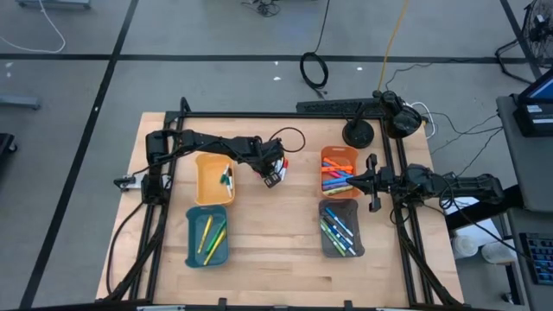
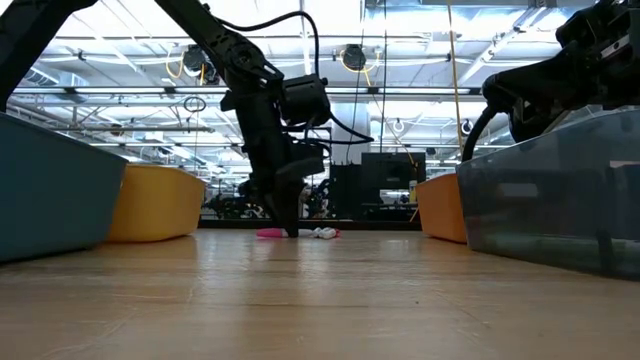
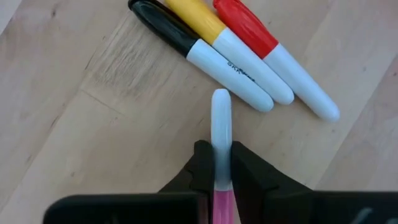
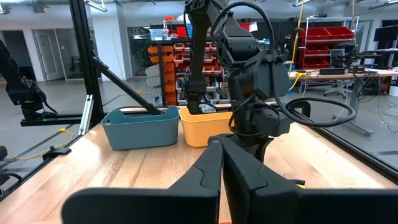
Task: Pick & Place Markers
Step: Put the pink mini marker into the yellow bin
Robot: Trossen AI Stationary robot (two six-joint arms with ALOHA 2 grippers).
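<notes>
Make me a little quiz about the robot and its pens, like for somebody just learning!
1. True or false: the left hand is shut on a pink-capped marker.
2. How many markers lie loose on the wood in the left wrist view?
3. Which tray sits right next to the yellow tray: A teal, B orange, C grey?

Key:
1. True.
2. Three: black-capped marker, yellow-capped marker, red-capped marker.
3. A, the teal tray.

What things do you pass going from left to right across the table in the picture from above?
Teal tray → yellow tray → left gripper with a pink marker → orange tray → right gripper.
</notes>
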